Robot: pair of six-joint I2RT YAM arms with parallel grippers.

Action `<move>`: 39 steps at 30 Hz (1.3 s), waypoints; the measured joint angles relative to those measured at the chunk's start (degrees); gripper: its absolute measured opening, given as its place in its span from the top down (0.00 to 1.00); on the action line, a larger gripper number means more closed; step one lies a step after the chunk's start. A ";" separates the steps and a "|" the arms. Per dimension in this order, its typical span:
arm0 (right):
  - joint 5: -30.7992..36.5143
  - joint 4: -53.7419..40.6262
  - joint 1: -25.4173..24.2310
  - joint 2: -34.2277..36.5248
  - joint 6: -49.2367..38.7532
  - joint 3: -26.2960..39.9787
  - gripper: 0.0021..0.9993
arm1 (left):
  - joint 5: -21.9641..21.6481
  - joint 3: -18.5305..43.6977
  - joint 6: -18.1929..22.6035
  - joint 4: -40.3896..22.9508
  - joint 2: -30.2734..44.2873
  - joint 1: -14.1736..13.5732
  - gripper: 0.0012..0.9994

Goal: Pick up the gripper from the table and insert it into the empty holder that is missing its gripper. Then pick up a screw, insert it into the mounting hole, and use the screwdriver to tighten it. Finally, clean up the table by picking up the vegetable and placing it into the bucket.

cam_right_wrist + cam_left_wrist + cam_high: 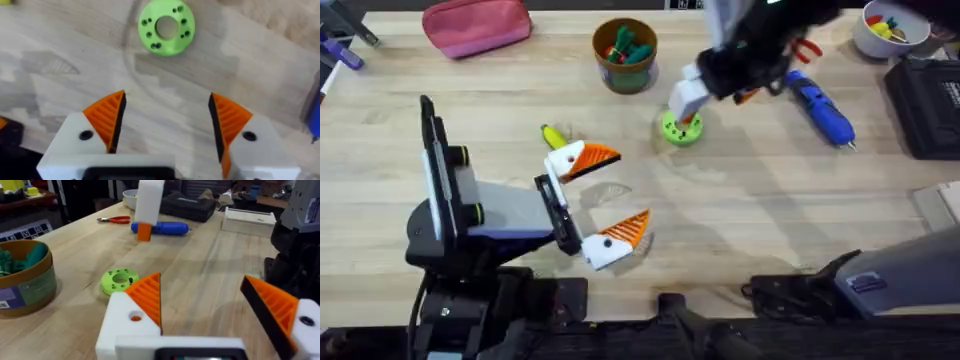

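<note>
Beside the red pliers [114,219], blue cylindrical screwdriver [160,228], thin metal tip

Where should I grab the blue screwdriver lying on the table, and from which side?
Grip the screwdriver around the middle of its thick cylindrical body, not the thin metal tip. It lies flat and slanted on the table, so probably come straight down from above, fingers closing across its width. The open right end effector looks nearer.
</note>
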 joint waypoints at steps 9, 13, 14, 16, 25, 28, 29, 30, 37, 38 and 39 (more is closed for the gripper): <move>3.54 1.67 4.44 5.18 0.94 0.29 0.15 | 0.00 0.00 0.00 0.00 -0.01 0.00 0.01; 3.65 3.43 4.42 5.31 2.02 0.19 0.15 | 0.00 0.00 0.00 0.00 -0.01 0.00 0.01; 3.59 4.04 4.42 5.31 2.10 -0.01 0.15 | 0.00 0.00 0.00 0.00 -0.02 0.00 0.01; 2.92 5.61 4.42 5.30 2.29 -1.08 0.16 | 0.00 0.00 0.00 0.00 0.00 0.00 0.01; 1.00 11.65 3.96 5.33 3.86 -8.39 0.23 | 0.00 0.00 0.00 0.00 -0.02 0.00 0.01; 0.96 13.15 3.90 5.33 4.01 -8.96 0.23 | 0.00 0.00 0.00 -0.02 0.00 0.00 0.01; 0.90 13.52 3.87 5.33 4.01 -8.98 0.23 | 0.00 0.00 0.00 -0.02 0.00 0.00 0.01; 0.83 13.93 3.79 5.33 4.04 -8.98 0.23 | 0.00 0.00 0.00 -0.01 0.00 0.00 0.01; 0.80 14.56 3.34 7.06 4.40 -8.98 0.24 | 0.00 0.00 0.00 0.00 0.00 0.00 0.01; 0.80 14.57 3.31 7.55 4.40 -8.98 0.24 | 0.00 0.00 0.00 -0.02 0.00 0.00 0.01; 0.80 14.60 3.25 8.12 4.40 -8.98 0.24 | 0.00 0.00 0.00 -0.02 0.00 0.00 0.01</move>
